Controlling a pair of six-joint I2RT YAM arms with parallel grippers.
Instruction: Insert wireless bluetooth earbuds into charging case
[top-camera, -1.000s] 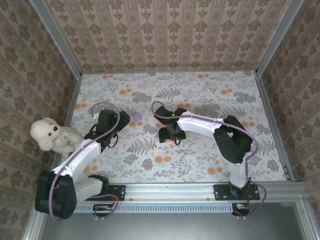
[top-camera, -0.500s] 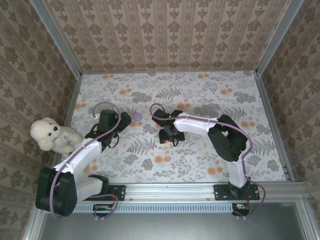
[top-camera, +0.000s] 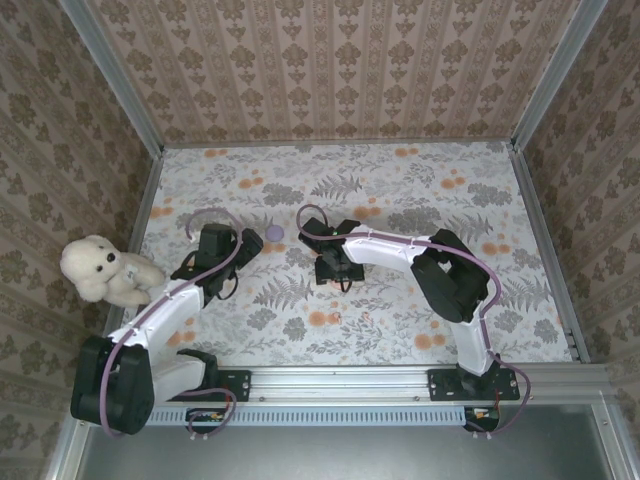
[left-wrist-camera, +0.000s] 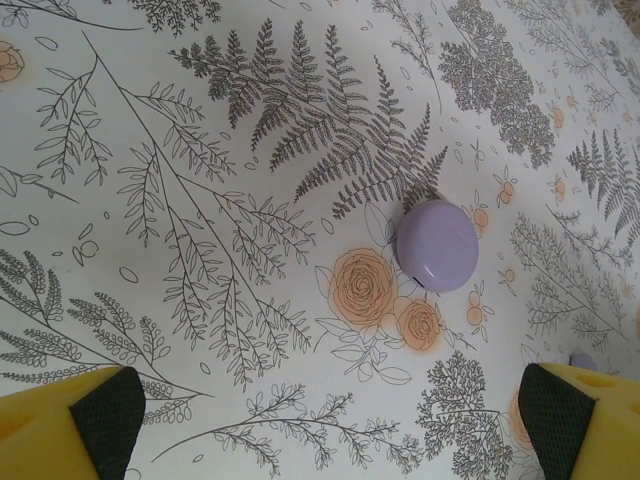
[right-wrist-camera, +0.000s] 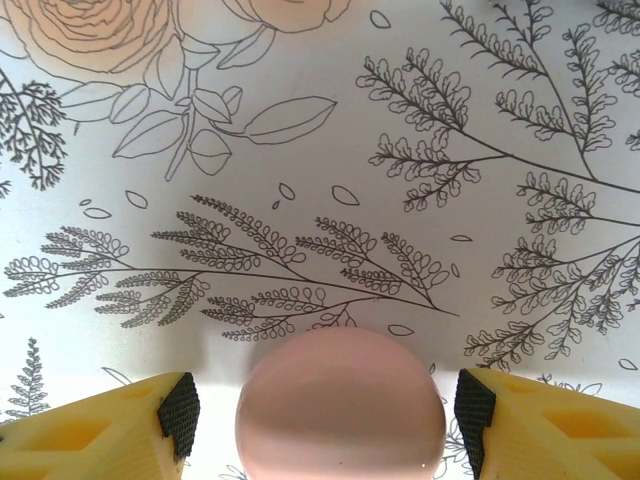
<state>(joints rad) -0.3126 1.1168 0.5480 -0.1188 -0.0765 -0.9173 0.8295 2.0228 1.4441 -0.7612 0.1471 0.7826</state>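
Top view, left gripper (top-camera: 240, 245): raised over the floral-printed tablecloth (top-camera: 400, 190), just beside the lilac round flat plastic case (top-camera: 275, 233) and not touching it.
Top view, right gripper (top-camera: 333, 272): down at mid-table, near the lilac case but apart from it.
Top view, bystander: a cream plush toy bear (top-camera: 103, 270) sits at the table's left edge, beside the left arm.
Left wrist view, jaws: spread wide with only cloth between them.
Left wrist view, case: lies flat ahead of the fingers with its lid shut.
Left wrist view, small lilac bit (left-wrist-camera: 583, 360): peeks out by the right-hand finger. It may be an earbud, but too little shows to tell.
Right wrist view, pink smooth rounded plastic piece (right-wrist-camera: 340, 405): rests on the cloth between the two pads. I cannot tell whether it is a case or a bud.
Right wrist view, jaws: apart and pinching nothing. A strip of cloth shows on one side of the pink piece and a thinner gap on the other.
Risk, slip: the pink piece is glossy and domed, so uneven pad contact could squirt it out or spin it.
Risk, lid: the lilac case is shut, so no bud goes in until it is opened.
Risk, loss: the lilac bit could get nudged away by the finger next to it.
Count: two arms, two grippers, one lilac case, one pink piece, one lilac bit, one bear.
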